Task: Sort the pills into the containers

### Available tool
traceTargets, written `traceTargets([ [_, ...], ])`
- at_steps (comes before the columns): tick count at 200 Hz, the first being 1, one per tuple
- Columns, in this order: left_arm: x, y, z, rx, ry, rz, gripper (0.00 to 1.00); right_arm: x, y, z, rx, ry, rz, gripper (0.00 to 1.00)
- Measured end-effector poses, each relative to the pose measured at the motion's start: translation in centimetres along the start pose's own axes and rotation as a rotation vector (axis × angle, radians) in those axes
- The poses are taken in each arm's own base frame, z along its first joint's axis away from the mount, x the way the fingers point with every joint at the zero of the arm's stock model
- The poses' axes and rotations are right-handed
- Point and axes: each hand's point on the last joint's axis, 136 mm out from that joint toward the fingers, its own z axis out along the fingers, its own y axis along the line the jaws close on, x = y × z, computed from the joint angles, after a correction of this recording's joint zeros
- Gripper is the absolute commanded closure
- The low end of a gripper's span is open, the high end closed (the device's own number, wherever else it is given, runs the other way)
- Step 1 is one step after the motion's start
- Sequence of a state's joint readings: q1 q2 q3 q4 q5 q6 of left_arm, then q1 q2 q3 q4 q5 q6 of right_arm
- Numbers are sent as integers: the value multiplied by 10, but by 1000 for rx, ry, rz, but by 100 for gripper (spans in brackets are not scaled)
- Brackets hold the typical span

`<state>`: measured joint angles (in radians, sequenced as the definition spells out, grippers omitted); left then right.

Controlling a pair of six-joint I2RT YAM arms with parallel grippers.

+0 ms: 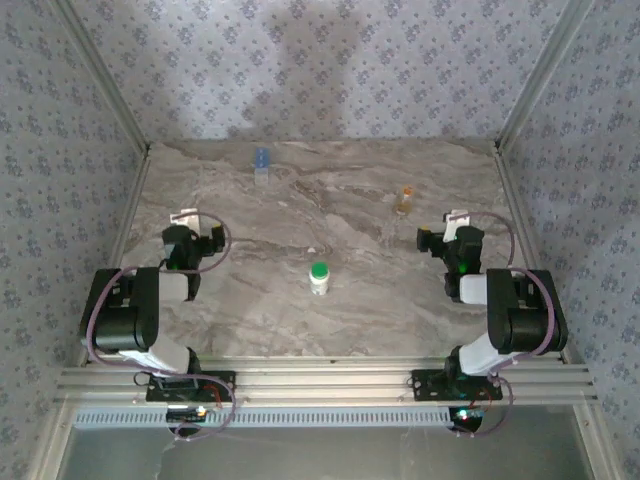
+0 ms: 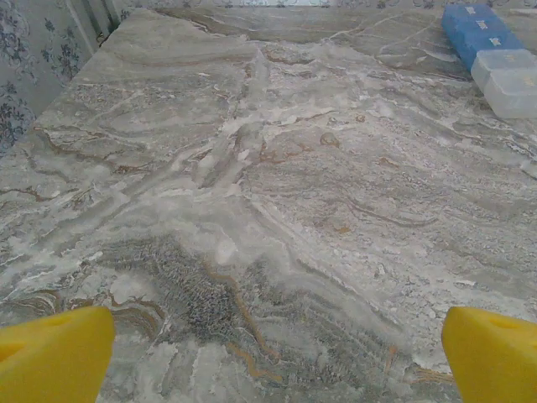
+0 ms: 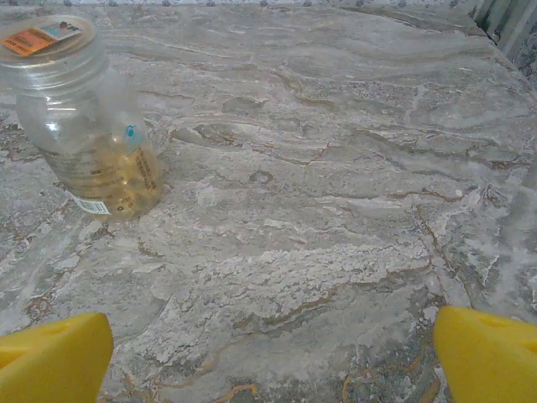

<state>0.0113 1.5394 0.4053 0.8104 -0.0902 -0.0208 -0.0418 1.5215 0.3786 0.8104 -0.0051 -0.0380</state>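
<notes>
A white pill bottle with a green cap (image 1: 319, 277) stands at the middle of the marble table. A clear bottle (image 1: 404, 200) holding yellow pills stands at the back right; in the right wrist view this clear bottle (image 3: 84, 117) rises at the upper left. A blue and clear pill organizer (image 1: 262, 166) lies at the back; the organizer (image 2: 495, 54) is at the upper right of the left wrist view. My left gripper (image 1: 197, 222) rests open at the left, its yellow fingertips (image 2: 54, 357) wide apart over bare marble. My right gripper (image 1: 452, 222) is open too, fingertips (image 3: 491, 353) spread, nothing between.
Patterned walls with metal corner posts (image 1: 110, 90) enclose the table (image 1: 330, 225) on three sides. An aluminium rail (image 1: 320, 380) runs along the near edge, carrying both arm bases.
</notes>
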Motion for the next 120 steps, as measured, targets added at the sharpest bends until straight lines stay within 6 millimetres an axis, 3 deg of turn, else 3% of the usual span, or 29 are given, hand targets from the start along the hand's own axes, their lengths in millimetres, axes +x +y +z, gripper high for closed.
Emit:
traceTargets([
  [120,0,0,0,0,0,0,0,0,3,0,-6,0,-3,0],
])
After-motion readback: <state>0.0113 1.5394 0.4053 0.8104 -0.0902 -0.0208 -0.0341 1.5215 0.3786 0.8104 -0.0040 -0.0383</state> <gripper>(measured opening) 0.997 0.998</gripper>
